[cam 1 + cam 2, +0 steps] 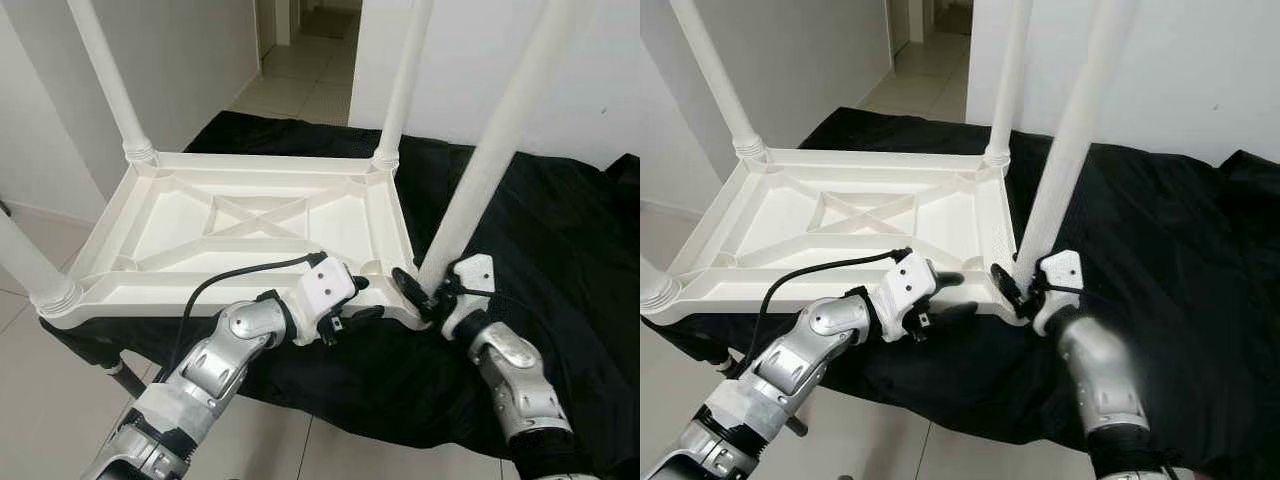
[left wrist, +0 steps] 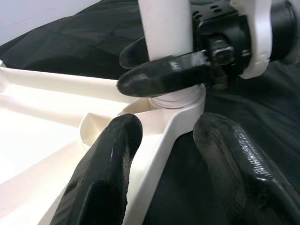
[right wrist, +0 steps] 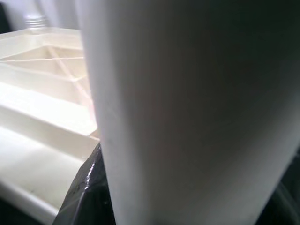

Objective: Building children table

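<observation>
— Left of the working corner, what is the left gripper [image 1: 352,305] doing?

— It straddles the near rim of the upturned table top [image 1: 240,225], one finger inside the rim and one outside, parted and not pinched shut on it. If it gives way, the top could slide on the black cloth [image 1: 560,230] and the corner would shift off line.

— And just to its right?

— The right gripper [image 1: 422,290] is clamped round the foot of the fourth leg [image 1: 490,150], right at the corner socket [image 2: 180,101]. That leg leans away from it, up and to the right, while the three other legs [image 1: 400,90] also look slanted in their corners.

— So the risk?

— Pushing it home while tilted could jam it in the socket or stress the plastic corner. Gripped so low, the long leg has leverage and might twist between the fingers or pop out.
</observation>
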Controlling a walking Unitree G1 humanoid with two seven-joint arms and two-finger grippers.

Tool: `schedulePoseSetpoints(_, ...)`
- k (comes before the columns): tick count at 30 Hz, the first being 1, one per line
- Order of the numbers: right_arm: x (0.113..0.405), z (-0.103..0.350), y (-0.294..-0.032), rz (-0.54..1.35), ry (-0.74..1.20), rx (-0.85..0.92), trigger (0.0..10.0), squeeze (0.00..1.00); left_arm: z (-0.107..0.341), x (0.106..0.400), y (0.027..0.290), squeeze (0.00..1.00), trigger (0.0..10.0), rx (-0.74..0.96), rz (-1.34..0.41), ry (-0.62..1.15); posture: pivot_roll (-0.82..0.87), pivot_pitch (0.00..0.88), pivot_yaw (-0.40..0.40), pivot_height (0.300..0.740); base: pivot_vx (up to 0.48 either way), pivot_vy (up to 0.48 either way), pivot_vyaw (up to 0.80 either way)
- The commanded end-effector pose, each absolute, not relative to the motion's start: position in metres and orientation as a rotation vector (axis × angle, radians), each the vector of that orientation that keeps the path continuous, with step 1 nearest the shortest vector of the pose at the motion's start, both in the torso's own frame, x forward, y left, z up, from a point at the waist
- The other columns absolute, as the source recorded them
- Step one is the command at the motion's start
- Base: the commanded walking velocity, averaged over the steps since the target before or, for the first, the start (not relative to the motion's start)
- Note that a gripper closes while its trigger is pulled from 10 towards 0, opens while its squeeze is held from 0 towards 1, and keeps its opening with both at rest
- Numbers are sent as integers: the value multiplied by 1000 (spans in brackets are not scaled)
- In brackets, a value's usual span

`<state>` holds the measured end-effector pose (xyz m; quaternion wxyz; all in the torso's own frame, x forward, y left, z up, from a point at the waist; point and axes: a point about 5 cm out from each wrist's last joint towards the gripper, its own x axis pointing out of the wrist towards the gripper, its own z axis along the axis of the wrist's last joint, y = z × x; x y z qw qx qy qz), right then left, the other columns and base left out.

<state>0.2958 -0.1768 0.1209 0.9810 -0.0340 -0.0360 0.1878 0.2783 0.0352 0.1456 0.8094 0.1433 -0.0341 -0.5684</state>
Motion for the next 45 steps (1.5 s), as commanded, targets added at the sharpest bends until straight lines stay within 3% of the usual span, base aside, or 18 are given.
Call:
schedulePoseSetpoints(1, 292, 104, -174, 321, 12, -68, 10000, 0, 140, 272, 32, 0, 10000, 320, -1276, -54, -17, 10, -17, 740, 0, 0, 0)
schedulePoseSetpoints(7, 290, 102, -171, 242, 28, -44, 10000, 0, 140, 271, 32, 0, 10000, 316, -1277, -52, -16, 13, -19, 740, 0, 0, 0)
schedulePoseSetpoints(12, 285, 95, -168, -35, 82, 19, 10000, 0, 137, 271, 33, 0, 10000, 325, -1268, -45, -14, 19, -22, 740, 0, 0, 0)
schedulePoseSetpoints(21, 275, 92, -162, -332, 72, 64, 10000, 0, 137, 270, 34, 0, 10000, 325, -1270, -42, -11, 18, -25, 740, 0, 0, 0)
schedulePoseSetpoints(34, 276, 97, -151, -317, 58, 91, 10000, 0, 138, 270, 33, 0, 10000, 332, -1278, -46, -11, 9, -23, 740, 0, 0, 0)
schedulePoseSetpoints(36, 276, 98, -150, -315, 54, 90, 10000, 59, 138, 271, 33, 0, 10000, 333, -1277, -46, -11, 8, -23, 740, 0, 0, 0)
schedulePoseSetpoints(37, 276, 99, -149, -311, 50, 92, 10000, 1000, 137, 271, 33, 0, 10000, 333, -1277, -46, -11, 8, -23, 740, 0, 0, 0)
schedulePoseSetpoints(45, 276, 106, -151, -262, -1, 101, 10000, 1000, 137, 270, 32, 0, 10000, 331, -1279, -46, -14, 7, -26, 740, 0, 0, 0)
